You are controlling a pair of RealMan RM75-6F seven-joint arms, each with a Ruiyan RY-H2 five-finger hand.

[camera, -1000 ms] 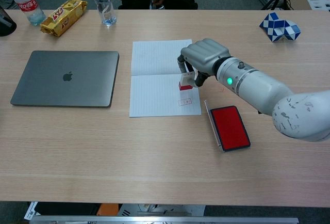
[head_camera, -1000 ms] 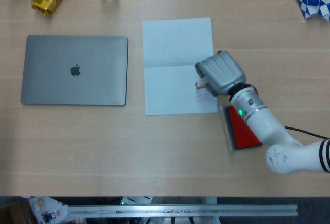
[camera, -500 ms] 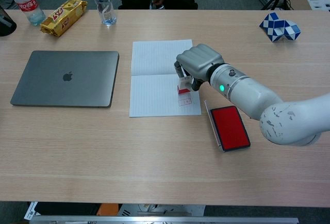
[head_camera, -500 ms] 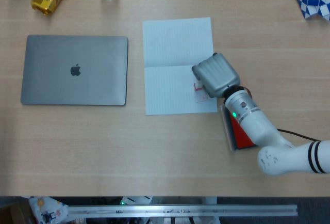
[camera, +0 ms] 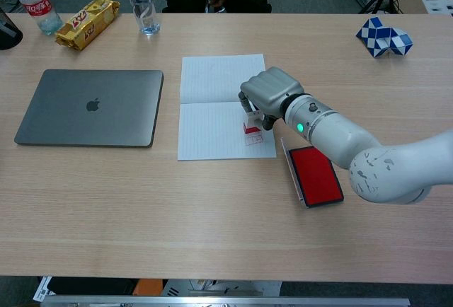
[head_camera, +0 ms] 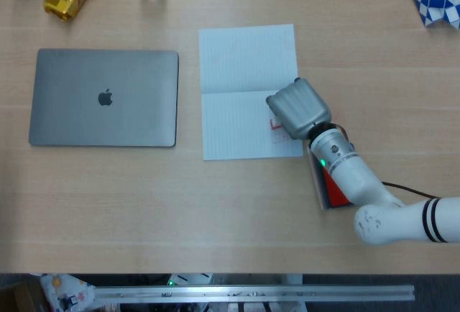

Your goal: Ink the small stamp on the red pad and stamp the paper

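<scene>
My right hand (camera: 267, 92) (head_camera: 295, 108) grips the small red-and-white stamp (camera: 251, 124) (head_camera: 276, 126) over the lower right part of the white paper (camera: 219, 105) (head_camera: 244, 89). The stamp's base sits low, at or just above the sheet; I cannot tell whether it touches. A faint red print lies right beside it on the paper. The red ink pad (camera: 316, 174) (head_camera: 335, 186) lies open just right of the paper, partly hidden under my forearm in the head view. My left hand shows in neither view.
A shut grey laptop (camera: 90, 107) (head_camera: 105, 97) lies left of the paper. At the far edge stand two bottles (camera: 141, 1), (camera: 32, 1) and a yellow snack pack (camera: 87, 22). A blue-and-white puzzle toy (camera: 383, 37) sits at the far right.
My right hand has moved down with the stamp, near the print at the paper's lower right.
</scene>
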